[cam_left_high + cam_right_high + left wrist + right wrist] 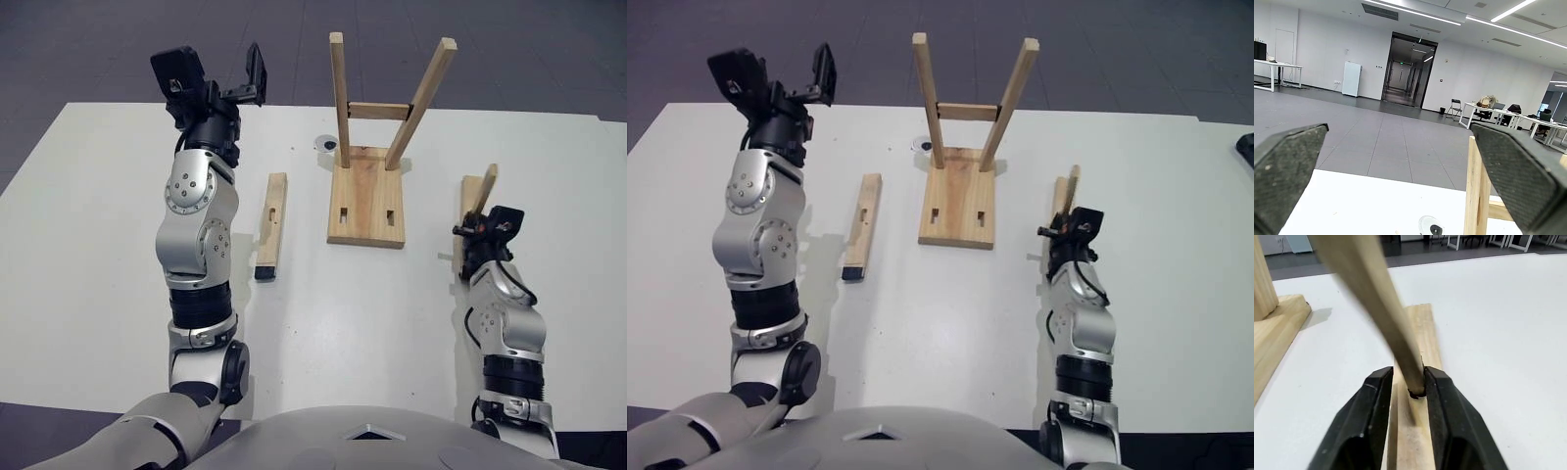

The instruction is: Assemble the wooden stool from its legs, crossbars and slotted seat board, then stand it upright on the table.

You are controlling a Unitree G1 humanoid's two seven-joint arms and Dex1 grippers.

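Note:
The slotted seat board (365, 201) lies flat at the table's far middle. Two legs (340, 93) (421, 98) stand up from its far end, joined by a crossbar (377, 111). A loose leg (271, 223) lies left of the board. My left gripper (217, 73) is raised high over the far left of the table, open and holding nothing; in its wrist view one finger partly hides a standing leg (1476, 191). My right gripper (1418, 384) is shut on a slim crossbar (1376, 298) that tilts up, just above another leg (1422, 328) lying right of the board.
A small round white-and-black object (326, 143) sits on the table just left of the board's far end. The white table (98, 245) has open room at the left and along the front. Grey floor lies beyond the far edge.

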